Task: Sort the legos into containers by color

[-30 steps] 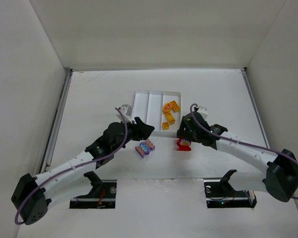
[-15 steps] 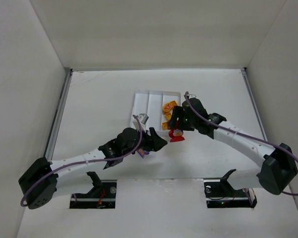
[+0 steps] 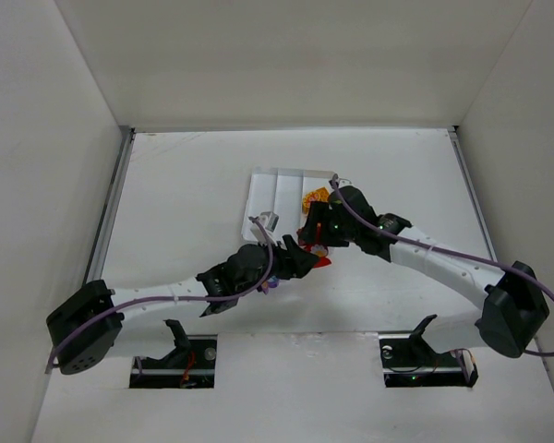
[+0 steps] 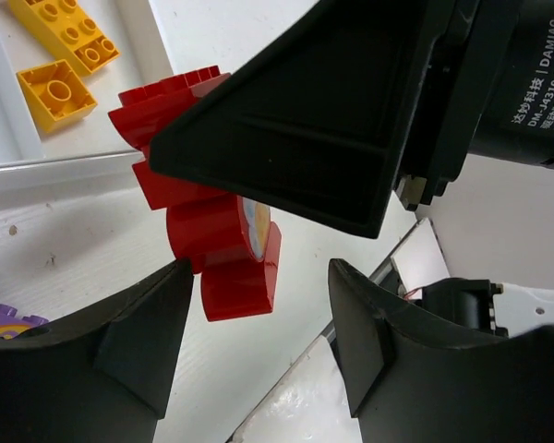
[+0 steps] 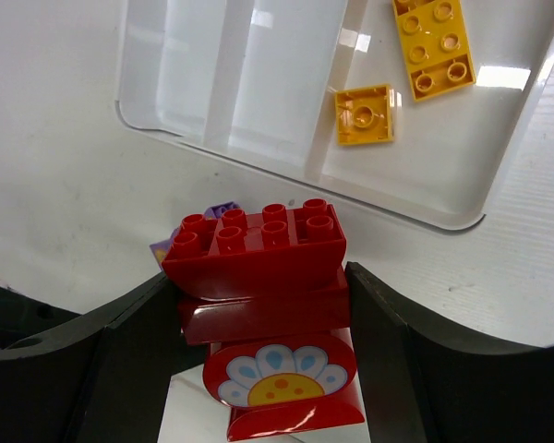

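right arm's fingers (image 5: pixel 462 369) clamp a red studded plastic brick stack (image 5: pixel 258 277), flower-printed, near the white plastic tray (image 5: pixel 286 92); left arm's fingers (image 4: pixel 111 360) gape wide beside it.

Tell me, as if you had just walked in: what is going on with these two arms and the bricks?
The right gripper is shut on a red lego stack with a flower print, holding it just short of the white tray and its near edge. The left gripper is open close beside that stack, gripping nothing. A purple lego lies on the table near it. Yellow legos lie in one end compartment. What shows of the other two looks empty.
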